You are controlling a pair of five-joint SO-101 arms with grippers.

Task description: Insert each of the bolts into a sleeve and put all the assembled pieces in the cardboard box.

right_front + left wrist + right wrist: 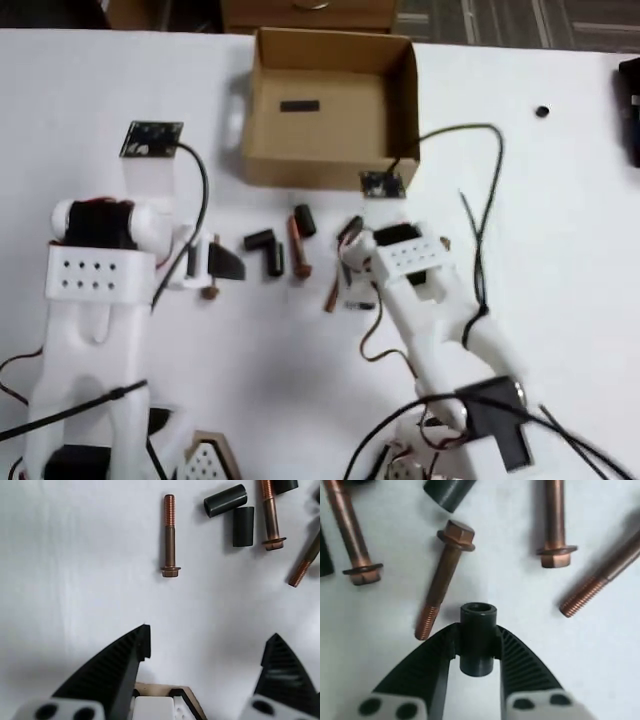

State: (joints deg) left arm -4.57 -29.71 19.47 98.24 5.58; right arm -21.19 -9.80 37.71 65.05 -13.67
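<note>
My right claw was clamped on a black sleeve, whose open end stood clear of my fingertips. Just beside the sleeve lay a copper bolt. Its threaded tip was next to one finger and its head pointed away, with its long axis leaning a little off the sleeve's.

My left claw stood wide and held nothing. Ahead of it, toward one jaw and well apart from the fingertips, lay a second bolt. Its flanged head was nearest me and its threads farthest, so its long axis ran along my reach and the jaws would close across the shank. I judged the left claw the one placed to fetch a bolt for the held sleeve.

Past both claws stood the cardboard box. A dark piece lay in it, possibly an assembled one, though I could not tell.
</note>
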